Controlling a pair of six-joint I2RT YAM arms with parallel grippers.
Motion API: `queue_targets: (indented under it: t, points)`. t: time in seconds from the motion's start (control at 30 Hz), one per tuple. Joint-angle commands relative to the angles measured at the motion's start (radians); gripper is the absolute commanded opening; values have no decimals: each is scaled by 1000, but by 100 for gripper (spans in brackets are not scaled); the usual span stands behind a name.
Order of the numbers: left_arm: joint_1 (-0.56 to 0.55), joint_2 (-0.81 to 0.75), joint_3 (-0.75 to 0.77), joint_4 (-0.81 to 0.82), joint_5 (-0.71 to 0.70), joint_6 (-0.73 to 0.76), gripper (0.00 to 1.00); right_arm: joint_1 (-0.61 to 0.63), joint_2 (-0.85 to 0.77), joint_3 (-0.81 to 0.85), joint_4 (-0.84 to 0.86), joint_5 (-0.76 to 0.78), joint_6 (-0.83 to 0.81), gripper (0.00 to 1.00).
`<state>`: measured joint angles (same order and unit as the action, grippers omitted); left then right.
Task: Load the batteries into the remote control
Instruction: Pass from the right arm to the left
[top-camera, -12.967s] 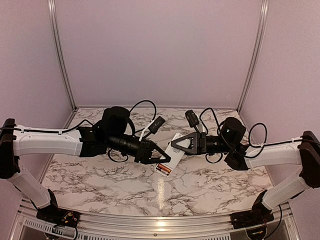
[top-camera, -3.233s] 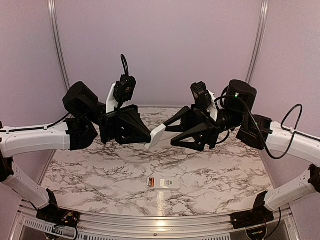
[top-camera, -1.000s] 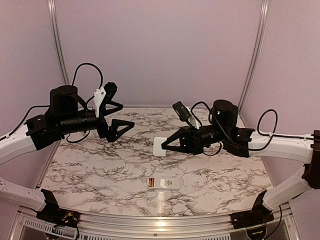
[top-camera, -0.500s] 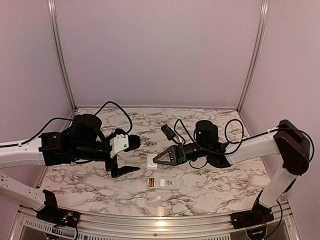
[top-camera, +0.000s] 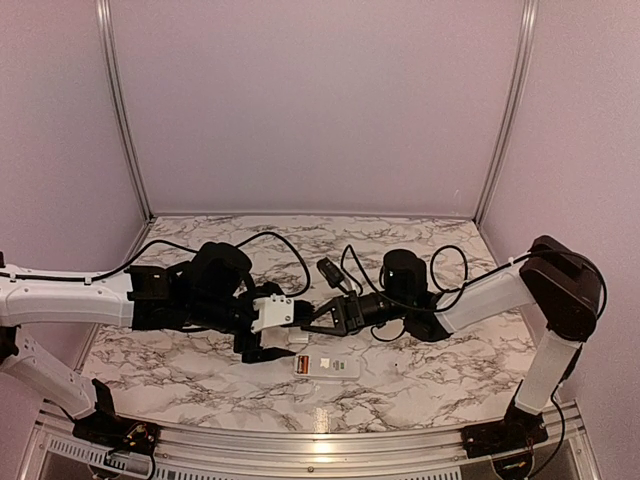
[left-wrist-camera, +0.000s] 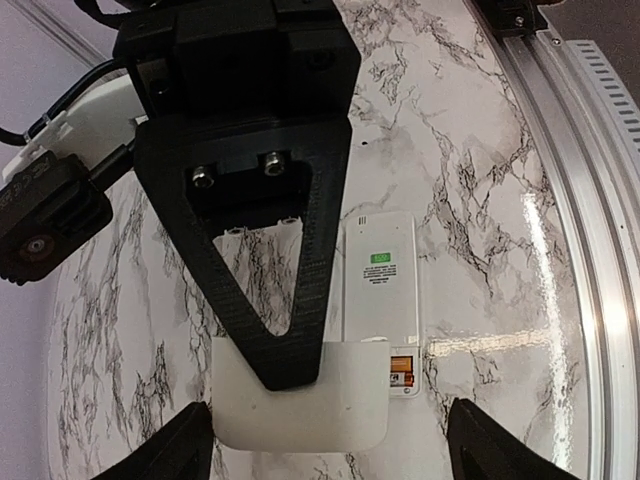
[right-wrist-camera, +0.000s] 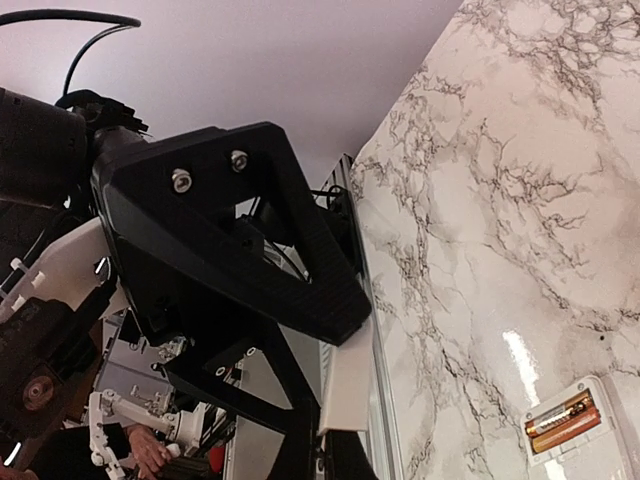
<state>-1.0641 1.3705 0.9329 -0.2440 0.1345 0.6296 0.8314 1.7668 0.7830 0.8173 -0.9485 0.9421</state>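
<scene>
Half a second earlier the left gripper (left-wrist-camera: 335, 452) hung farther left and higher. It has since swung in and down toward the middle, while the right gripper (top-camera: 318, 323) has dropped a little to meet it (a second ago both arms were raised and well apart).

The left arm now is stretched out over the table from the left edge. Its fingers are spread wide on either side of the white cover (left-wrist-camera: 330, 400) without touching it. That flat white piece hangs well above the table, pinched at one edge by the right gripper's closed fingers. The right arm reaches in from the right, elbow raised and forearm sloping down toward the centre.

Just in front of the two grippers the remote control (left-wrist-camera: 380, 275) lies flat on its face. Its back is up, with a small green label on it. The batteries (left-wrist-camera: 402, 372) sit side by side in the open compartment at its end.

The table (top-camera: 450, 370) is white marble-patterned with grey veins and has an aluminium rail (left-wrist-camera: 570, 200) along the near edge. Plain lilac walls (top-camera: 320, 100) enclose it.
</scene>
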Motion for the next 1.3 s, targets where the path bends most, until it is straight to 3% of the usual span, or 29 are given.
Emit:
queue_targets:
  t: [0.0, 0.43, 0.77, 0.87, 0.9, 0.97, 1.13, 1.27]
  points:
    - [-5, 42, 37, -16, 32, 18, 80, 6, 25, 27, 66, 3, 33, 0]
    - [-5, 72, 21, 22, 21, 49, 66, 12, 81, 23, 162, -17, 101, 0]
    - [-5, 93, 0, 26, 18, 74, 49, 10, 101, 15, 190, -27, 123, 0]
    - [-5, 98, -24, 49, 28, 61, 46, -3, 102, 0, 190, -28, 120, 20]
    - [-4, 100, -29, 55, 35, 50, 45, -10, 99, -8, 190, -30, 116, 37]
    - [5, 104, -39, 62, 65, 30, 43, -24, 91, -23, 172, -30, 101, 53]
    - [22, 130, -56, 76, 135, 4, 41, -39, 34, -40, -40, 4, -42, 61]
    - [28, 178, -55, 79, 174, 1, 41, -45, -7, -57, -176, 51, -144, 59]
